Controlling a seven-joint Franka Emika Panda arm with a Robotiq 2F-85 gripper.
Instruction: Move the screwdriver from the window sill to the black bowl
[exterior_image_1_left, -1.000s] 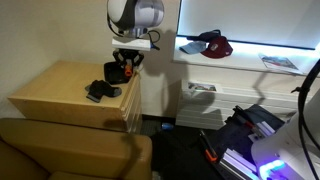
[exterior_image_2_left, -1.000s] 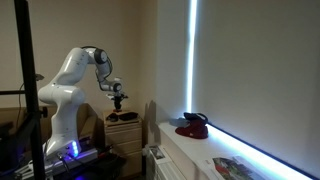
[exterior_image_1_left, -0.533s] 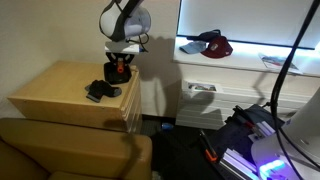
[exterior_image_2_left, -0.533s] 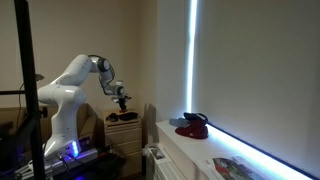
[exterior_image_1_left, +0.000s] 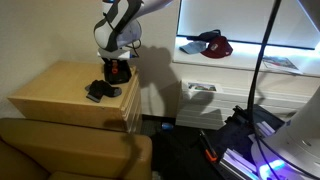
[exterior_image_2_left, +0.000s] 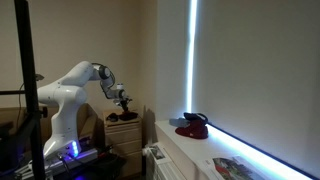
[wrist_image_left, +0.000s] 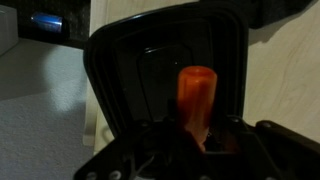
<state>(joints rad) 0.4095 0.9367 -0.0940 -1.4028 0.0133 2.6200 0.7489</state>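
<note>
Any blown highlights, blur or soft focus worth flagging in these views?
Wrist view: the orange screwdriver is soft and out of focus, the black bowl behind it very dark. In an exterior view the window is blown out and the arm throws a shadow on the wall. In an exterior view the picture is dim and the window strip glares.

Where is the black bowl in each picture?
Exterior view: black bowl at the far corner of the wooden cabinet.
Exterior view: too dark to pick out; look under the gripper, on the cabinet.
Wrist view: fills the middle, around the orange screwdriver.
Shared landmark: the wooden cabinet.
</note>
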